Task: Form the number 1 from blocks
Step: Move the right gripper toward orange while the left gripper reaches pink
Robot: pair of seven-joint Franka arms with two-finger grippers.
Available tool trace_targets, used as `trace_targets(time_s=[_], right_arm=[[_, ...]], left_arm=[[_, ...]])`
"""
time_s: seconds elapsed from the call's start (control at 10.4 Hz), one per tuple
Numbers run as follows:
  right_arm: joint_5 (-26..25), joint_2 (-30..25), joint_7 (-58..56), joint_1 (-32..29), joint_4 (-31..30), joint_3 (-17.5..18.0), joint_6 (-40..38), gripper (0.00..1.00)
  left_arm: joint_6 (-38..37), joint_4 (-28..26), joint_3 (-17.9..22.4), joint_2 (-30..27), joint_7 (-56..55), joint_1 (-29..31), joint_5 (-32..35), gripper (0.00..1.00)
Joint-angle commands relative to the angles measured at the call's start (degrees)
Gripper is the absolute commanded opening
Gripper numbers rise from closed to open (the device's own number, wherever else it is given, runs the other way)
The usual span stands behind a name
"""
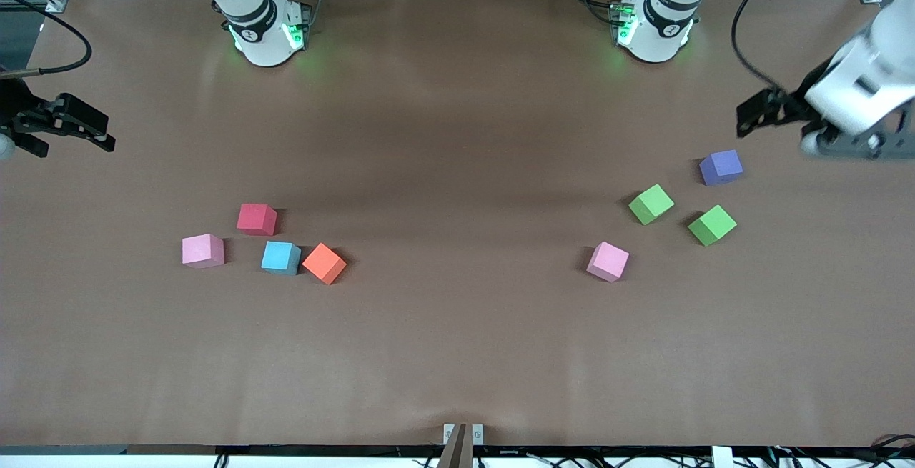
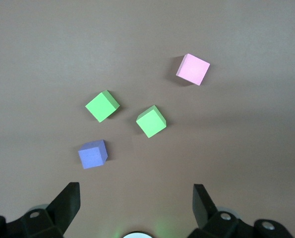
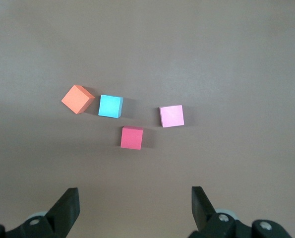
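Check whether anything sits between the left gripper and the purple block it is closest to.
Nothing visible does. The left gripper hangs open toward the left arm's end of the table, with only bare table between it and the purple block. The two green blocks lie nearer the front camera, off that path.

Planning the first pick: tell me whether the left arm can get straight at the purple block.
Probably yes. The left gripper hangs open above the table close to the purple block, which stands apart from the nearest green block, with nothing on top of it.
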Motion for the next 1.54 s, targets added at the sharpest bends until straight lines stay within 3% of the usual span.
trace_targets(time_s=[0.0, 0.19, 0.48, 0.87, 1.16, 1.44], right_arm=[[-0.3, 0.1, 1.0, 0.1, 1.0, 0.2, -1.1, 1.0], [-0.2, -0.1, 1.0, 0.6, 1.3, 0.4, -2.8, 1.0], [-0.2, 0.5, 1.0, 1.5, 1.1, 0.4, -2.1, 1.0], [-0.1, 0.6, 1.0, 2.0, 0.7, 0.6, -1.5, 1.0], [-0.1, 1.6, 0.6, 2.7, -2.2, 0.6, 2.6, 1.0], [0.0, 3.2, 1.1, 4.2, -6.5, 0.8, 8.7, 1.0]], left_arm=[[11.7, -9.3, -0.4, 1.1, -5.7, -0.7, -1.7, 1.0], [20.1, -13.1, -1.3, 5.5, -8.1, -3.3, -1.0, 1.0], [28.0, -12.1, -1.3, 13.3, -9.1, -6.6, 0.8, 1.0], [28.9, -4.7, -1.4, 24.5, -4.4, -8.3, 4.4, 1.0], [31.0, -3.9, -1.6, 27.7, 3.3, -9.1, 4.4, 1.0], [34.6, -3.6, -2.6, 31.6, 4.1, -9.2, 4.1, 1.0]])
